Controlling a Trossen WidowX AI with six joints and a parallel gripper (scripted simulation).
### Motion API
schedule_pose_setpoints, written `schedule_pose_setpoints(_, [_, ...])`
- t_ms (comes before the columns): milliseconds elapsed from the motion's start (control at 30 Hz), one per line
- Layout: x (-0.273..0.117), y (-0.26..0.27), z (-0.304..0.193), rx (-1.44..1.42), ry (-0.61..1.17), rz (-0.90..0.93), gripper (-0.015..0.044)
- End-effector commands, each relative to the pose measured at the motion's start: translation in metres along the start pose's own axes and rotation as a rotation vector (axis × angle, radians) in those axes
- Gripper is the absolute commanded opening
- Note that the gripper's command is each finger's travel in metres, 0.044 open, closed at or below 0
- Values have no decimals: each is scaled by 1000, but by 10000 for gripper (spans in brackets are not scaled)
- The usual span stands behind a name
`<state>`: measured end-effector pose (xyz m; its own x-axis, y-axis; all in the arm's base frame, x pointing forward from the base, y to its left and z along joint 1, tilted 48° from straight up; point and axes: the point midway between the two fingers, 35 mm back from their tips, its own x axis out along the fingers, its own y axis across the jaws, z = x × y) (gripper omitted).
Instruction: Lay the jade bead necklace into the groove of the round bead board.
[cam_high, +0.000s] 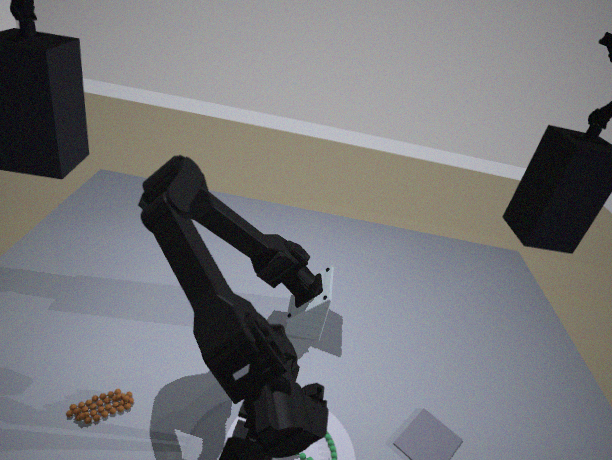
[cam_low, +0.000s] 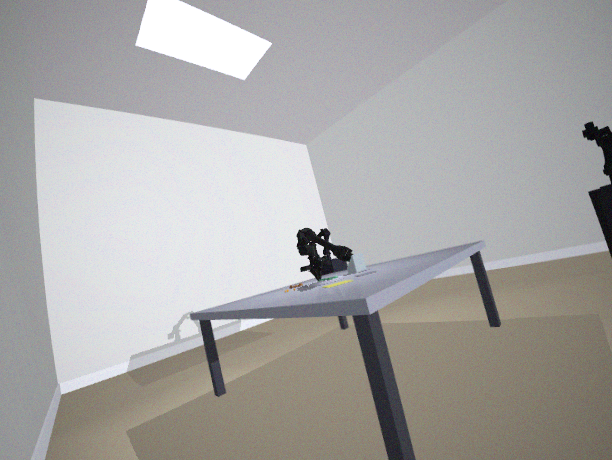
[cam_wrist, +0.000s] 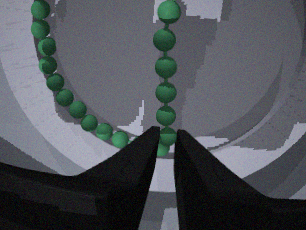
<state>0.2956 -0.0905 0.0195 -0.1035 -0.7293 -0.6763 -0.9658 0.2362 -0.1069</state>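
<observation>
The jade bead necklace (cam_wrist: 165, 67) (cam_high: 331, 442) is a string of green beads over the round bead board (cam_wrist: 20, 80) (cam_high: 346, 440). In the wrist view one strand curves along the groove at the left and bottom. The other strand runs nearly straight across the board's middle, inside the ring; the right part of the groove in view shows no beads. My gripper (cam_wrist: 167, 135) (cam_low: 320, 279) is shut on the necklace, with a bead between the fingertips where the two strands meet, low at the near rim. The arm hides much of the board in the top view.
An orange bead bundle (cam_high: 100, 406) (cam_low: 296, 286) lies to the left of the board. A flat grey square block (cam_high: 428, 435) lies to its right. A pale angled bracket (cam_high: 312, 320) (cam_low: 357, 264) stands behind the board. A yellow flat piece (cam_low: 338, 284) shows in the exterior view.
</observation>
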Motion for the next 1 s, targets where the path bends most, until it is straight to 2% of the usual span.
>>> schedule_pose_setpoints(0, [-1,0,0,0,0,-1,0])
schedule_pose_setpoints(967, [-6,-9,-10,-7,3,-3,0])
